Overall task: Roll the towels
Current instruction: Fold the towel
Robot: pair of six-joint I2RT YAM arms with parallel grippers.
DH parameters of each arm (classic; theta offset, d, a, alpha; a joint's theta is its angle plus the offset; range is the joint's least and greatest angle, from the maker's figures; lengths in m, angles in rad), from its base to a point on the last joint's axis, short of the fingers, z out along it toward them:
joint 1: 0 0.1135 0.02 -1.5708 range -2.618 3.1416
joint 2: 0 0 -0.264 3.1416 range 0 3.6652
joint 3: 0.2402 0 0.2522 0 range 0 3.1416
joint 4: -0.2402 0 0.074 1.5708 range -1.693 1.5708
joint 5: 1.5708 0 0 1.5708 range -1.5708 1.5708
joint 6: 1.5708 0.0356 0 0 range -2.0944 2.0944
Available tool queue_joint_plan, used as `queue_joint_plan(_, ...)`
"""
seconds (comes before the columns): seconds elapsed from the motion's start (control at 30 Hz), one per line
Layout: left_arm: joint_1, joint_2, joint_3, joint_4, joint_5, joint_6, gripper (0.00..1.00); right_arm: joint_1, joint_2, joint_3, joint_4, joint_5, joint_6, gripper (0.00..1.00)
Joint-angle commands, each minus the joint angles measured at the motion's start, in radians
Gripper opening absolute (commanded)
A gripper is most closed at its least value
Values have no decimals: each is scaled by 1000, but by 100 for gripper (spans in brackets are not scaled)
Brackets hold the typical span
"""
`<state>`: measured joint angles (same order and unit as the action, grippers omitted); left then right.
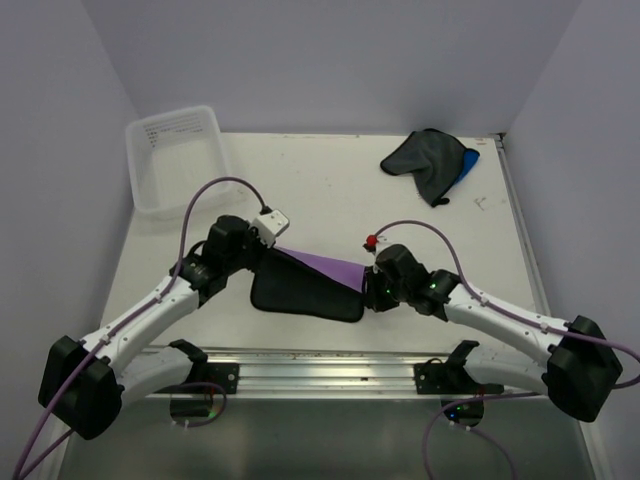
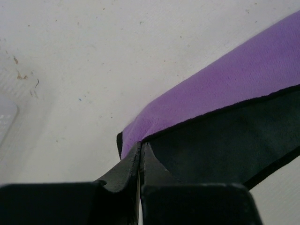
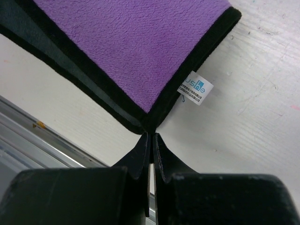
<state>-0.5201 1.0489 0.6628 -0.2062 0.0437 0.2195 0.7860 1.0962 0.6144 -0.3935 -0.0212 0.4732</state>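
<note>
The purple towel, black on its other side, lies folded over itself in the middle of the table, its black side facing up along the near part. My left gripper is shut on the towel's left corner; in the left wrist view the fingertips pinch where purple meets black. My right gripper is shut on the right corner, the tips closed on the black hem below the purple face. A dark grey towel lies crumpled at the back right, its blue other side showing.
A clear plastic tub stands at the back left corner. A metal rail runs along the near table edge between the arm bases. A white label hangs from the purple towel's right edge. Walls close in on three sides.
</note>
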Motion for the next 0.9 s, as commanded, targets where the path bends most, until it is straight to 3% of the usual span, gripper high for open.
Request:
queue_joint_plan(0.0, -14, -9, -11, -16, 1, -17, 0, 34, 16, -13, 41, 3, 28, 0)
queue_joint_plan(0.53, -52, -43, -37, -13, -39, 7, 0, 114, 39, -61, 47, 41, 62, 0)
queue_joint_plan(0.63, -66, -50, -51, 1, -39, 20, 5, 117, 34, -65, 48, 41, 62, 0)
queue_joint_plan(0.87, -92, -75, -58, -4, -76, 23, 0, 121, 45, -64, 39, 41, 50, 0)
